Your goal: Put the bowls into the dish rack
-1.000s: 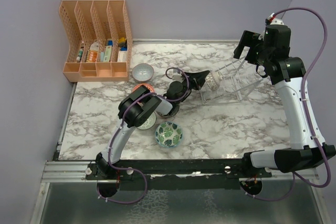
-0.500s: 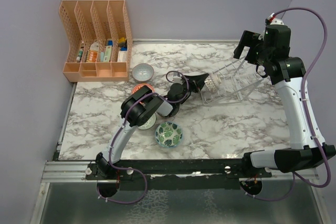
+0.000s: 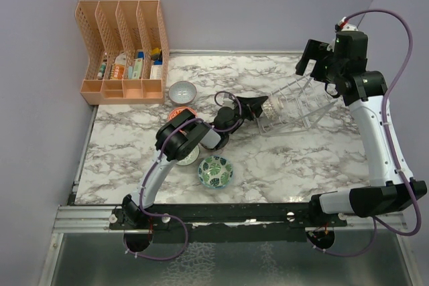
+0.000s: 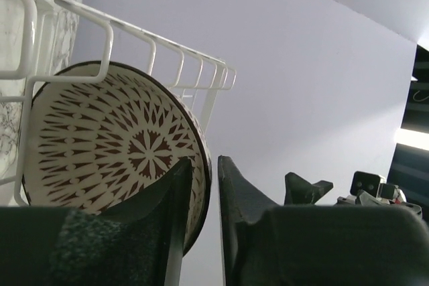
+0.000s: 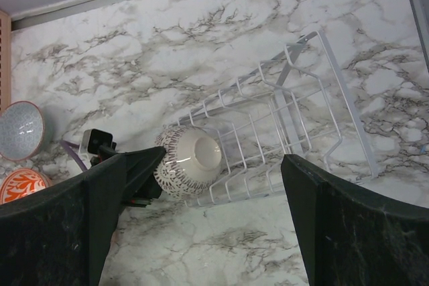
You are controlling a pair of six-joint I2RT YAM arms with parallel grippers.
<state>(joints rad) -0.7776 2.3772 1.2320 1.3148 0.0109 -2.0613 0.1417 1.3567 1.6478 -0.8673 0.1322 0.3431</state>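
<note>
While astride rim of lattice bowl (image 4: pixel 114 138) in dish rack (image 3: pixel 298 108), left gripper (image 4: pixel 203 162) slightly parted — right gripper (image 5: pixel 222 157) wide open, empty.

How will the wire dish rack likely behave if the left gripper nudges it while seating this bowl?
The dish rack is thin open wire, so probably light and apt to slide on the smooth marble table. With one bowl at its end, it may tip or pivot.
</note>
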